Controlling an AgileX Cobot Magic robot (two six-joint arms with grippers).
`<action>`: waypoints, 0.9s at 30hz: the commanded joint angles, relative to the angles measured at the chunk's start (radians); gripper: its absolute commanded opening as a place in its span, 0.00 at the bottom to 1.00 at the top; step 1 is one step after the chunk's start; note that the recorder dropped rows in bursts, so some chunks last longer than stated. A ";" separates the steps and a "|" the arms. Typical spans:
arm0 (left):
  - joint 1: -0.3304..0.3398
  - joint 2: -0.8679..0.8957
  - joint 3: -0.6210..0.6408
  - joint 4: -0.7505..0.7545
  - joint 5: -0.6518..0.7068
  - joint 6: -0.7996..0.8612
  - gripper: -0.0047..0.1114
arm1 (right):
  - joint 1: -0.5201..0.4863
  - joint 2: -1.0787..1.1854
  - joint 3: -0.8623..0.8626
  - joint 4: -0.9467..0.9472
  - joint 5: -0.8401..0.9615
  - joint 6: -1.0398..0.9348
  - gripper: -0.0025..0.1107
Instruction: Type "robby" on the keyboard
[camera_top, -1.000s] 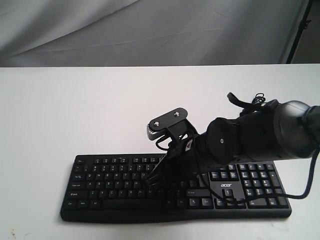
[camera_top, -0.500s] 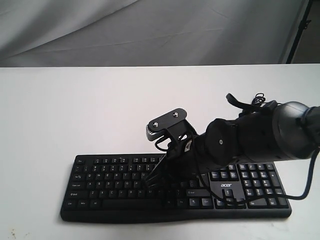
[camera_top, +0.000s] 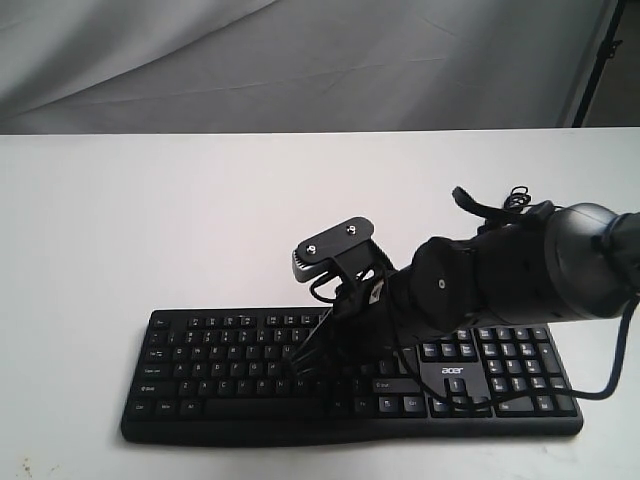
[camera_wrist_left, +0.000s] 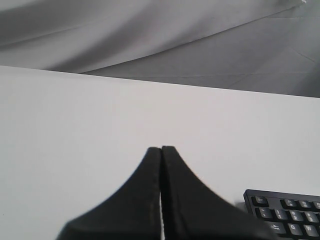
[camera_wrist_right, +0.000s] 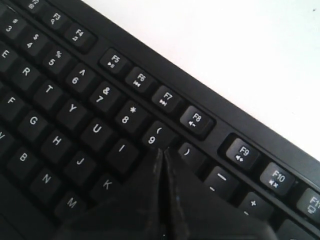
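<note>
— Right claw (camera_wrist_right: 161, 154) first: we see its two fingers pressed together, gripping nothing, with the tip low over the keyboard (camera_top: 215, 365) by the 9 key (camera_wrist_right: 151, 140).
— Agreed. We find the keyboard lying flat on the white surface (camera_top: 150, 220), toward its near edge.
— And the left claw (camera_wrist_left: 161, 150)?
— Closed too and empty, hanging over the surface near the keyboard's corner.

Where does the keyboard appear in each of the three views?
Exterior view: the keyboard lies across the bottom.
Left wrist view: only its corner shows, apart from the shut left gripper.
Right wrist view: its keys fill most of the picture, under the right gripper.
Shared landmark: the white table.
</note>
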 joint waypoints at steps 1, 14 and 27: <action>-0.003 -0.004 0.005 -0.009 -0.002 -0.005 0.04 | 0.009 0.017 0.003 0.001 0.018 0.001 0.02; -0.003 -0.004 0.005 -0.009 -0.002 -0.005 0.04 | 0.010 -0.056 0.003 -0.027 0.020 0.005 0.02; -0.003 -0.004 0.005 -0.009 -0.002 -0.005 0.04 | 0.074 -0.087 -0.090 -0.032 0.086 0.012 0.02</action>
